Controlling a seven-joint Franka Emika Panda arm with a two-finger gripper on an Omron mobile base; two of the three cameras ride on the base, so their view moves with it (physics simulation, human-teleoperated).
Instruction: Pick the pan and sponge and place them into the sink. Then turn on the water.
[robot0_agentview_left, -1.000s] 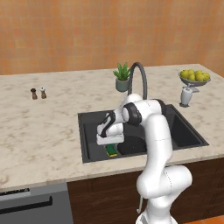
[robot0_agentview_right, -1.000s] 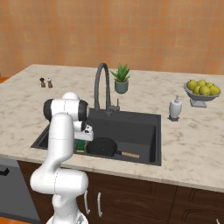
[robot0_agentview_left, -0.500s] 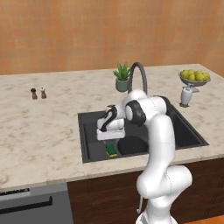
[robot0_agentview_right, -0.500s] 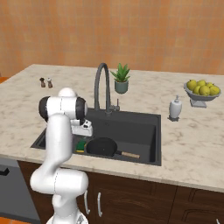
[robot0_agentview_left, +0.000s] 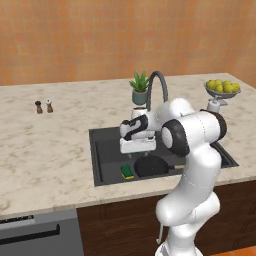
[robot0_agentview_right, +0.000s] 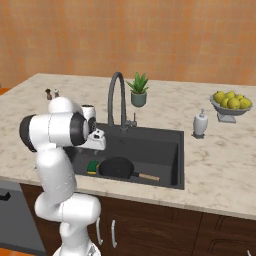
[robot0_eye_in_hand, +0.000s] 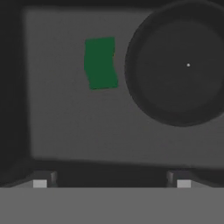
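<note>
Hand view shows the gripper spread wide and empty, lifted since a second ago, sponge at nine o'clock of the pan in the sink, so the faucet likely comes next.

You face a warm orange-brown textured wall rising behind a beige marbled stone counter; along the counter's front edge you see dark brown wooden cabinet doors with thin metal handles; at the lower left corner sits a grey appliance front with a black bar handle; light is even and soft, casting faint shadows; a strip of orange floor shows at the lower right.
</note>
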